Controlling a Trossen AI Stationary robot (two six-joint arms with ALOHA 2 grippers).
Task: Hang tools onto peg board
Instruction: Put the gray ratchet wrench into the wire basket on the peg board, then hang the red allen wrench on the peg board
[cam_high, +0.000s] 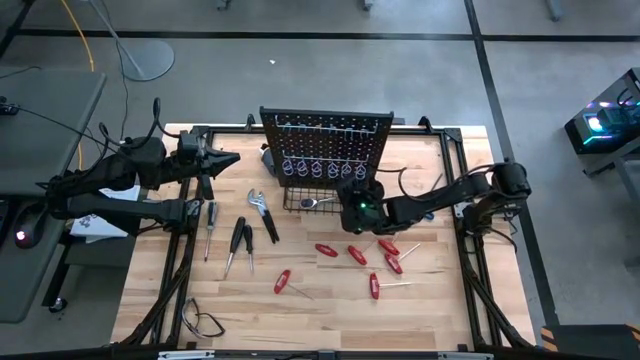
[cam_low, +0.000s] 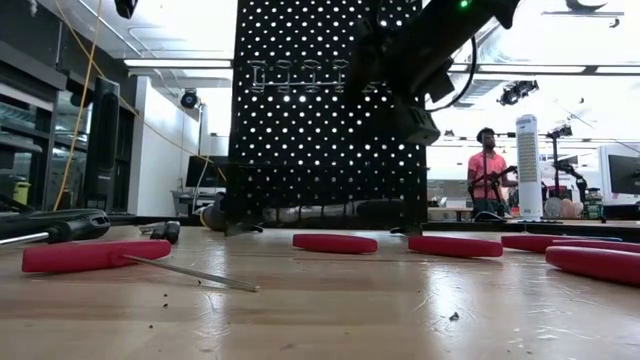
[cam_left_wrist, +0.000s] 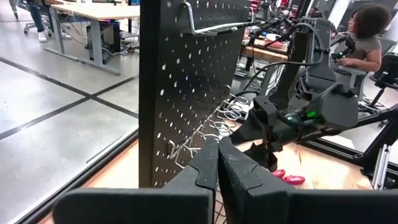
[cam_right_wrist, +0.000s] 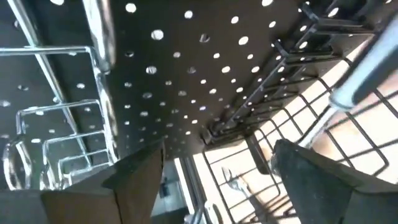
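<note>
The black peg board (cam_high: 325, 145) stands upright at the table's far middle, with wire hooks (cam_high: 315, 168) on its face and a wire basket (cam_high: 318, 198) at its base. A silver tool (cam_high: 315, 202) lies in the basket. My right gripper (cam_right_wrist: 217, 168) is open just in front of the board, above the basket, with nothing between its fingers. My left gripper (cam_left_wrist: 217, 155) is shut and empty, hovering left of the board (cam_high: 230, 160). Several red-handled screwdrivers (cam_high: 357, 255), pliers (cam_high: 262, 212) and black-handled screwdrivers (cam_high: 240, 240) lie flat on the table.
A black cable loop (cam_high: 205, 322) lies at the near left corner. Black frame rails (cam_high: 180, 250) run along both table sides. Bare wood lies between the tools and the near edge. A person (cam_low: 488, 170) stands in the room beyond the table.
</note>
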